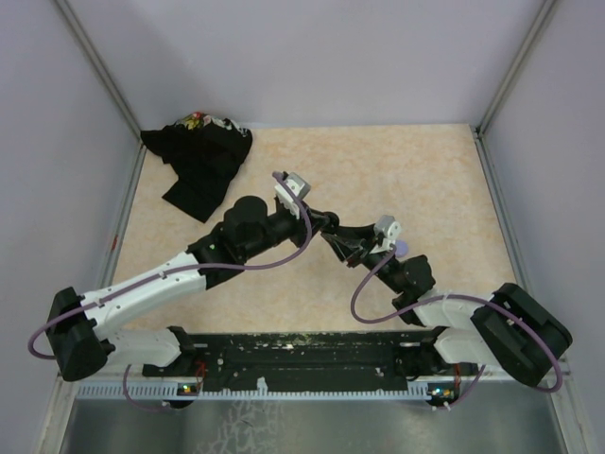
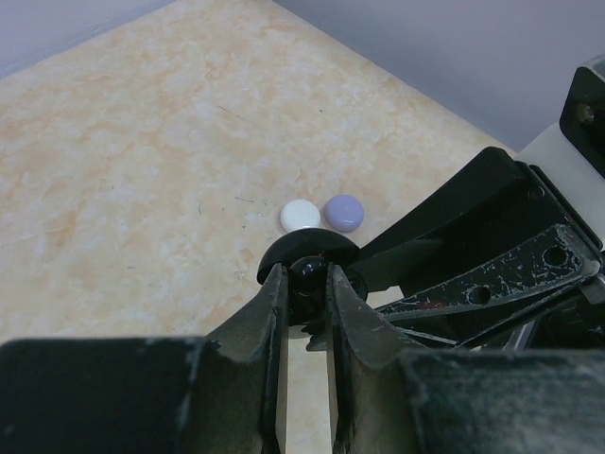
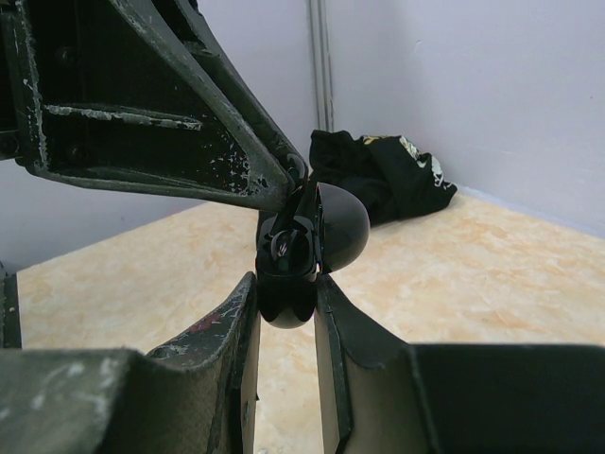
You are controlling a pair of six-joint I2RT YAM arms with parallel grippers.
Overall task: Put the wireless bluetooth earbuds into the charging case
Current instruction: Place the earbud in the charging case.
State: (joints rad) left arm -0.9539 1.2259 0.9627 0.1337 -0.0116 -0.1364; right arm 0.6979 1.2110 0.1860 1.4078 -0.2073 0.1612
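The left gripper (image 2: 304, 280) is pinched narrow on a dark earbud (image 2: 308, 271), holding it at the mouth of the black charging case (image 3: 286, 301). Whether the bud sits fully in its pocket cannot be told. The right gripper (image 3: 286, 291) is clamped on the case's lower half, with the domed lid (image 3: 342, 227) swung open. Both meet above the middle of the tabletop (image 2: 142, 161). A white disc (image 2: 301, 216) and a lavender disc (image 2: 343, 212) lie touching, just beyond. A black cloth (image 1: 200, 156) fills the far left corner.
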